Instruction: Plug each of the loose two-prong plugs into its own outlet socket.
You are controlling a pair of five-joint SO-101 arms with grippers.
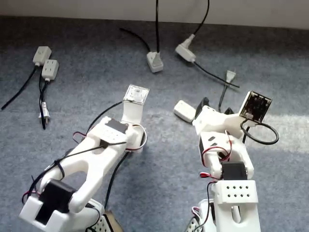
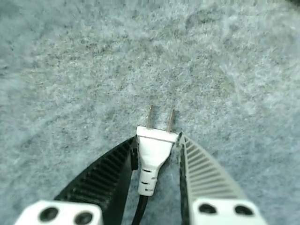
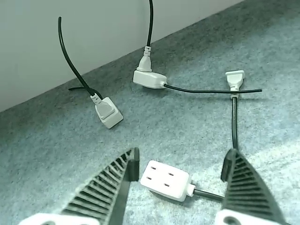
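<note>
- Between the part-open jaws of the left gripper [image 2: 157, 140] sits a white two-prong plug [image 2: 156, 152], not yet clamped, prongs pointing away over the grey carpet [image 2: 93, 70].
- Right gripper [image 3: 183, 158]: wide open, holding nothing, straddling a white outlet socket [image 3: 165, 180] that lies flat on the carpet.
- Farther right, a loose plug [image 3: 235, 77] lies on its black cord [image 3: 234, 122].
- Far left, a pair of sockets [image 1: 50, 70] lies side by side.

White plug [image 2: 153, 150], black cord [image 2: 140, 213] — grey carpet [image 2: 70, 70].
</note>
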